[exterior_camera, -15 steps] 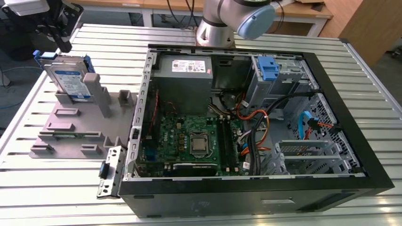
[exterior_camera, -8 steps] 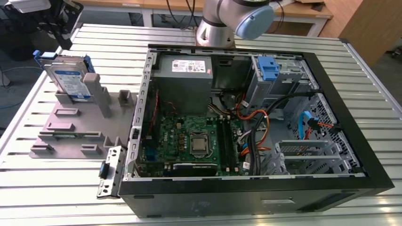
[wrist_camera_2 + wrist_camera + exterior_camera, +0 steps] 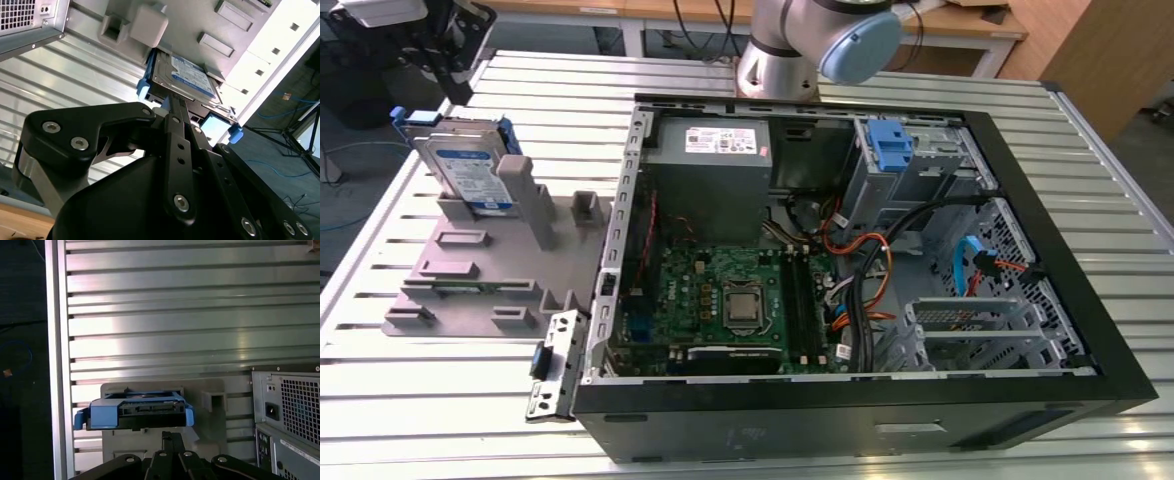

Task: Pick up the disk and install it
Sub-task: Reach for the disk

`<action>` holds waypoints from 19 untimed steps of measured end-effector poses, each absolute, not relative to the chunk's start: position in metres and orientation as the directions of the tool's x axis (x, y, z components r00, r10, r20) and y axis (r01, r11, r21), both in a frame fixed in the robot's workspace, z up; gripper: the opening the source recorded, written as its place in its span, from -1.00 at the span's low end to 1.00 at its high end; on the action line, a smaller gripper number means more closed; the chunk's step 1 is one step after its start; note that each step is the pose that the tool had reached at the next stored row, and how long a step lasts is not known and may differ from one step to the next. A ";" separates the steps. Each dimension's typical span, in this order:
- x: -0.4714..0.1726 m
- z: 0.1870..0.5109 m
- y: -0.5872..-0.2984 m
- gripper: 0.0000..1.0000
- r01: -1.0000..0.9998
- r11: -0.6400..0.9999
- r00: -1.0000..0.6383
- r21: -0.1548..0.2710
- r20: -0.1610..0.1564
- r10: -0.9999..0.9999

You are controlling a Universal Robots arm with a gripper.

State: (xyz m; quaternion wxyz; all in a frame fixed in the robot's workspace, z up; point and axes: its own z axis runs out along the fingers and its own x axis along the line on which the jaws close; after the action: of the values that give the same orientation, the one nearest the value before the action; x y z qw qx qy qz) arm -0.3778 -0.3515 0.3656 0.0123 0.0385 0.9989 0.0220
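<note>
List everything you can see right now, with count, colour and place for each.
disk: one, silver in a blue carrier, upright in the holder at the exterior view's left
holder: one, grey, on the table beside the case
computer case: one, black, open, from the middle to the exterior view's right
power supply: one, grey, inside the case near the arm's base
motherboard: one, green, on the case floor
latch: one, blue, on the metal bay inside the case
table: one, silver, slatted, under everything
arm: one, grey with a light blue cap, behind the case
gripper: one, black, just above the disk
</note>
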 end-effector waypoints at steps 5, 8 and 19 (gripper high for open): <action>-0.377 0.364 -0.352 -0.79 0.080 0.996 -0.995 0.039 0.057 0.077; -0.377 0.364 -0.352 -0.79 0.080 0.996 -0.995 0.039 0.059 0.078; -0.391 0.357 -0.348 -0.79 0.078 0.996 -0.996 0.039 0.046 0.076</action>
State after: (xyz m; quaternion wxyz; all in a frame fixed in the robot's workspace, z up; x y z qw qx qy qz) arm -0.3907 -0.3476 0.3569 -0.0223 0.0385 0.9988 0.0206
